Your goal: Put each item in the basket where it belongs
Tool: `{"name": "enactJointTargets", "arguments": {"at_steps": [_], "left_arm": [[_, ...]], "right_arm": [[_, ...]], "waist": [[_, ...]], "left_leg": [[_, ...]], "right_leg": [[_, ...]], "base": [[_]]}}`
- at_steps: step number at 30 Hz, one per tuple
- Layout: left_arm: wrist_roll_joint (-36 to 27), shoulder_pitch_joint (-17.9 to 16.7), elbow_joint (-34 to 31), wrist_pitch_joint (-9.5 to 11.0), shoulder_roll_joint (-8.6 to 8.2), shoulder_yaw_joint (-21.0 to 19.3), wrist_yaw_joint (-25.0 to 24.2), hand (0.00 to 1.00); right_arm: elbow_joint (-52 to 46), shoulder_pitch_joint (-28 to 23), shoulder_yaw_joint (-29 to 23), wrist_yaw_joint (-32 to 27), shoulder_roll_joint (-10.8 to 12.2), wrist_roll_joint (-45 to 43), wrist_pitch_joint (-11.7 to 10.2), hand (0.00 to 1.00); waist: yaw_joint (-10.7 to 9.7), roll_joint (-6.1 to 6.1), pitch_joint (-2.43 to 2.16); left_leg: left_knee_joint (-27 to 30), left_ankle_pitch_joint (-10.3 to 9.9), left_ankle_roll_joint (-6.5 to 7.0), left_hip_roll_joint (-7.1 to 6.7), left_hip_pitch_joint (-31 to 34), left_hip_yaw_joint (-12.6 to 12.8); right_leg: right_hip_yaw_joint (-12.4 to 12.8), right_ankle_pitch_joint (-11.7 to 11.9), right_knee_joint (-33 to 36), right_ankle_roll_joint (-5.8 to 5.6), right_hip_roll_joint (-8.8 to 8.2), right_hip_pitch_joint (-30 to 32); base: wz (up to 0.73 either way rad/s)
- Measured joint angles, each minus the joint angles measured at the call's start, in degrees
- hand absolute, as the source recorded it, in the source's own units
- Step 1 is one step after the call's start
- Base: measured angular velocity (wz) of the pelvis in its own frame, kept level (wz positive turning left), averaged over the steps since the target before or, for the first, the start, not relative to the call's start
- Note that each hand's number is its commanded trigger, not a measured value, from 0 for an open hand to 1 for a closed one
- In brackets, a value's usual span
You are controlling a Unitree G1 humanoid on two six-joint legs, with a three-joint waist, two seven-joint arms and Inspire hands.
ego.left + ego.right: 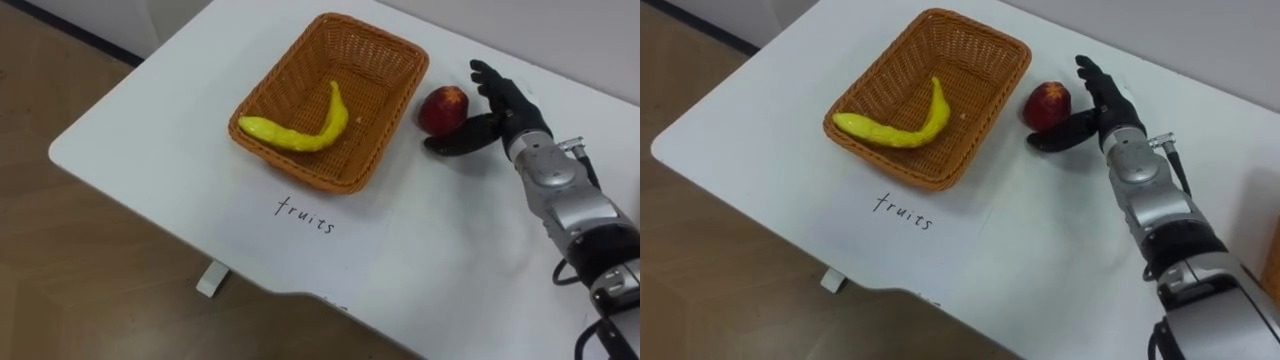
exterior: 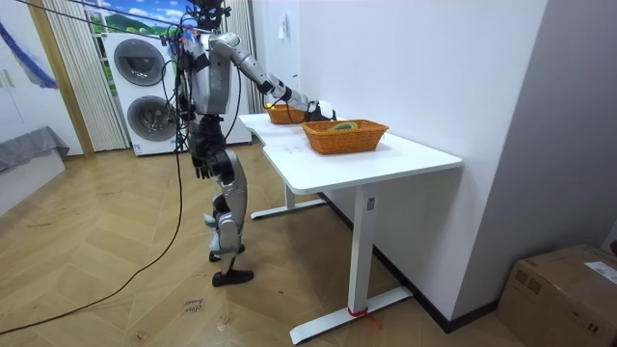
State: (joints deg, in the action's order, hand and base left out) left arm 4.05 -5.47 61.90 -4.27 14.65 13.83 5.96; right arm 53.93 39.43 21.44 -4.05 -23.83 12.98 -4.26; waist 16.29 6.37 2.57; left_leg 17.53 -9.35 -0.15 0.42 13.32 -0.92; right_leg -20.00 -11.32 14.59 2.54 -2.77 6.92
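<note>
We see the basket (image 1: 375, 100) holding one banana (image 1: 300, 132). Just right of the basket, a red fruit (image 1: 443, 108) sits on the table (image 1: 450, 250), with our right hand (image 1: 510, 118) spread wide beside it, fingers straight. A second basket (image 2: 344, 136) stands farther right, its contents unclear. Our left hand (image 2: 201, 166) hangs well away from the basket, and it is open.

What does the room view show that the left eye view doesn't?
The room view adds a second basket, stacked washing machines, a cardboard box and the left hand hanging at the robot's side. The left eye view adds the banana in the fruit basket and a red fruit beside the open right hand. Both share the white table, that basket and the reaching right hand.
</note>
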Motion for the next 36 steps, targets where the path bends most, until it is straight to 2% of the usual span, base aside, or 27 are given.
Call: {"name": "enactJointTargets", "arguments": {"at_steps": [1,11,26,36], "left_arm": [[0.00,0.00,0.00,0.00,0.00,-0.02,0.00,0.00],[0.30,0.25,0.01,0.01,0.04,-0.08,0.01,0.00],[0.53,0.38,-0.04,0.01,0.04,-0.08,-0.63,0.00],[0.53,0.37,-0.04,0.01,0.19,-0.11,-1.73,0.00]], "right_arm": [[-0.05,0.00,0.08,0.00,-0.03,-0.03,0.00,1.00],[-0.19,0.00,1.58,1.41,-1.97,-0.03,0.01,1.00],[-0.19,0.00,1.64,1.83,-2.18,-0.05,0.02,1.00],[-0.19,-0.01,1.64,2.27,-2.25,-0.05,0.14,1.00]], "waist": [[0.05,0.04,-0.02],[1.40,0.06,-0.04],[1.42,0.10,-0.01],[1.36,0.88,0.07]], "left_leg": [[0.00,0.00,-0.01,0.00,-0.01,0.00],[0.03,-0.08,-0.11,-0.05,-0.08,-0.59],[0.21,-0.13,-0.18,-0.16,0.13,-1.02],[0.71,-0.13,-0.18,-0.18,0.39,-0.99]], "right_leg": [[0.08,0.00,0.01,0.00,0.00,0.03],[-0.13,0.00,0.07,0.00,0.04,0.05],[-0.55,-0.04,0.13,-0.01,0.01,0.00],[-0.78,-0.17,0.14,0.01,-0.01,-0.06]], "base": [[0.00],[0.01],[0.00],[0.00]]}}
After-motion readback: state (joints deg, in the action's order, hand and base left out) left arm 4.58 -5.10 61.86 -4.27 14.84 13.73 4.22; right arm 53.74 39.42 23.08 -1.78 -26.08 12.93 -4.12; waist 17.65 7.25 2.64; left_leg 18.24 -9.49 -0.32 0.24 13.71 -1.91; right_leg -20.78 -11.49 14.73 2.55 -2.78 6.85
